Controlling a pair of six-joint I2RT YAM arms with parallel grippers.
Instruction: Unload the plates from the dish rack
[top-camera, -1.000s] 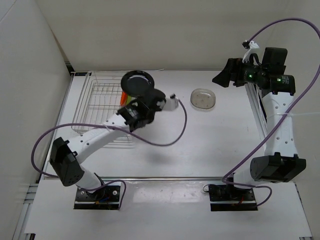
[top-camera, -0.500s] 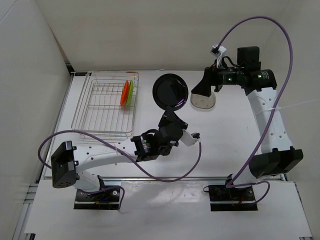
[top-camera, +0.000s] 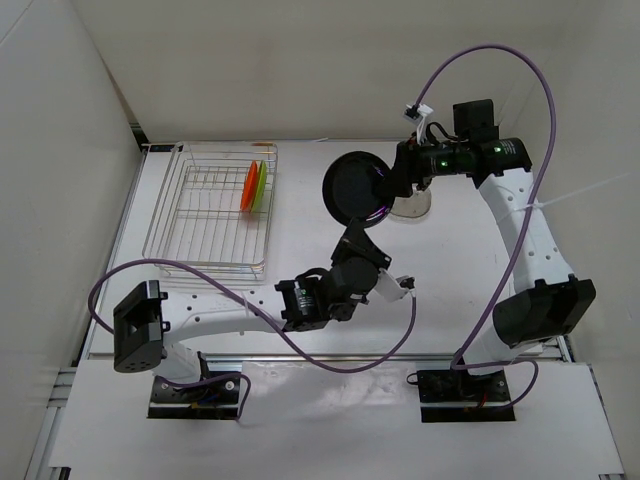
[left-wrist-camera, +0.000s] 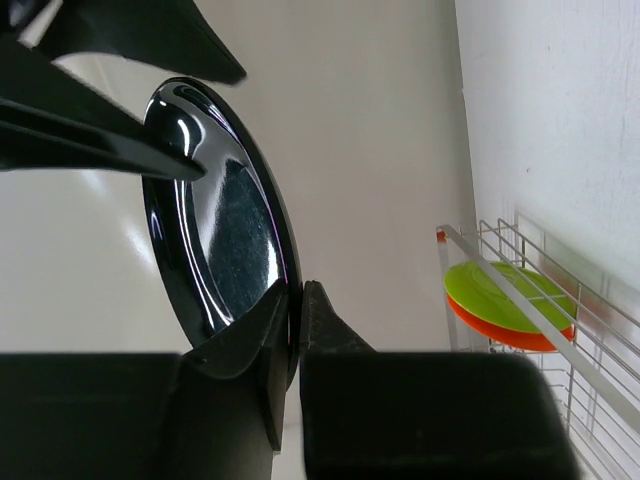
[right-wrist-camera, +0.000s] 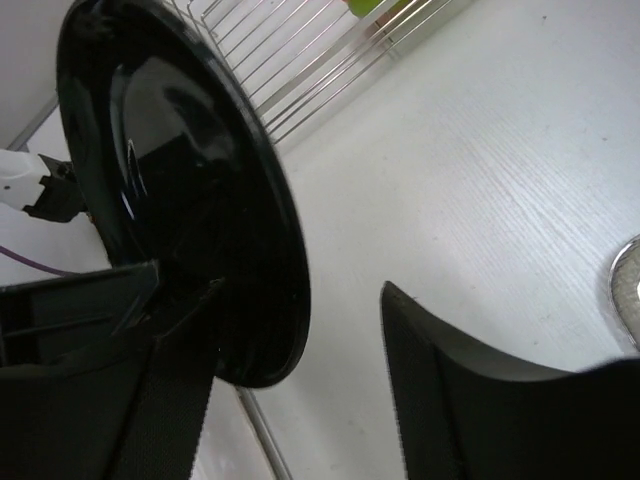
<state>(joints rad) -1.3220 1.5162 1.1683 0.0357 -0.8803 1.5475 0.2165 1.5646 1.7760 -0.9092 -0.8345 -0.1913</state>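
A black plate (top-camera: 352, 188) is held up roughly flat above the table's middle, and my left gripper (top-camera: 353, 229) is shut on its front rim (left-wrist-camera: 293, 295). My right gripper (top-camera: 386, 190) stands open astride the plate's right rim. In the right wrist view one finger lies against the black plate (right-wrist-camera: 190, 200) and the other finger stands well apart from it. A lime green plate (top-camera: 259, 186) and an orange-red plate (top-camera: 246, 186) stand on edge in the silver wire dish rack (top-camera: 160, 215) at the back left. A clear plate (top-camera: 413, 207) lies on the table, partly hidden under the right gripper.
The left arm stretches across the table's front from its base to the middle. Purple cables loop from both arms. A metal rail runs along the table's right edge (top-camera: 520, 235). White walls close in the left and the back.
The left gripper carried the black plate from the rack to the table's middle. The right gripper swung in from the right, came astride the plate's rim and its jaws have narrowed.
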